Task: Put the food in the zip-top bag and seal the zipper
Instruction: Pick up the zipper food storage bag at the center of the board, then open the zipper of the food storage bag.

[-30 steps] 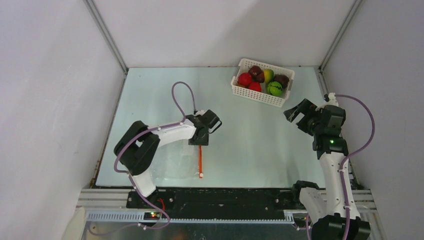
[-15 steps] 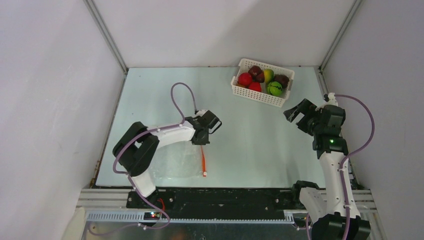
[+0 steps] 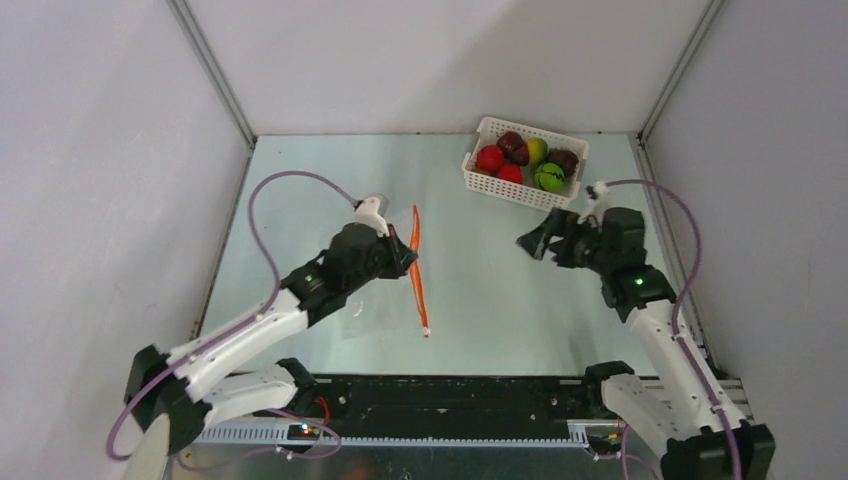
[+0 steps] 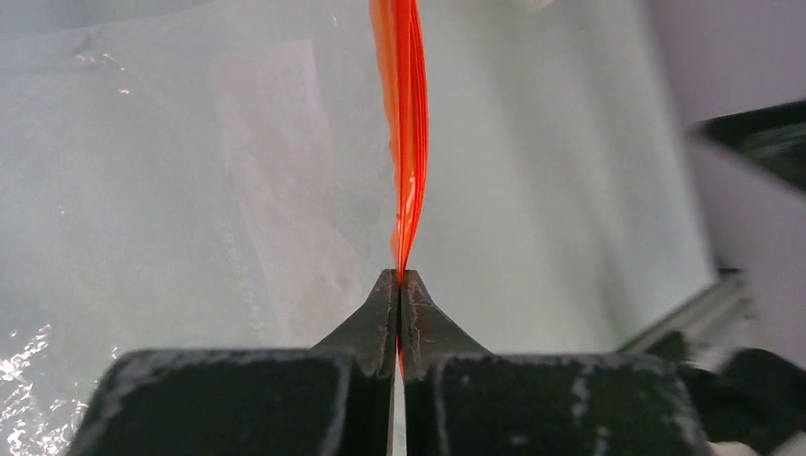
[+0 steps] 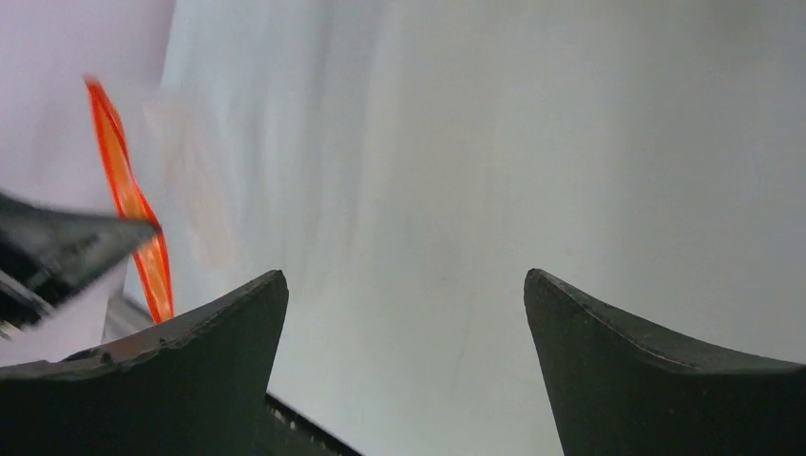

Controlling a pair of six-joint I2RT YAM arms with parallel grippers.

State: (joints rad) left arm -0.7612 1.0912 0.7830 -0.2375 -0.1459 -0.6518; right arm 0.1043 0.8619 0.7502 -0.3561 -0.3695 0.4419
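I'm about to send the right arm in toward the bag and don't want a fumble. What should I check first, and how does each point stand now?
1. left claw grips the zipper: ok, shut on the orange strip.
2. right claw open and empty: ok, jaws wide, nothing between them.
3. zip-top bag mouth open: cannot tell, the strip is seen edge-on.
4. food loaded: not ok, the fruits lie in the basket.
5. Path between the claws free: ok, only bare table there.
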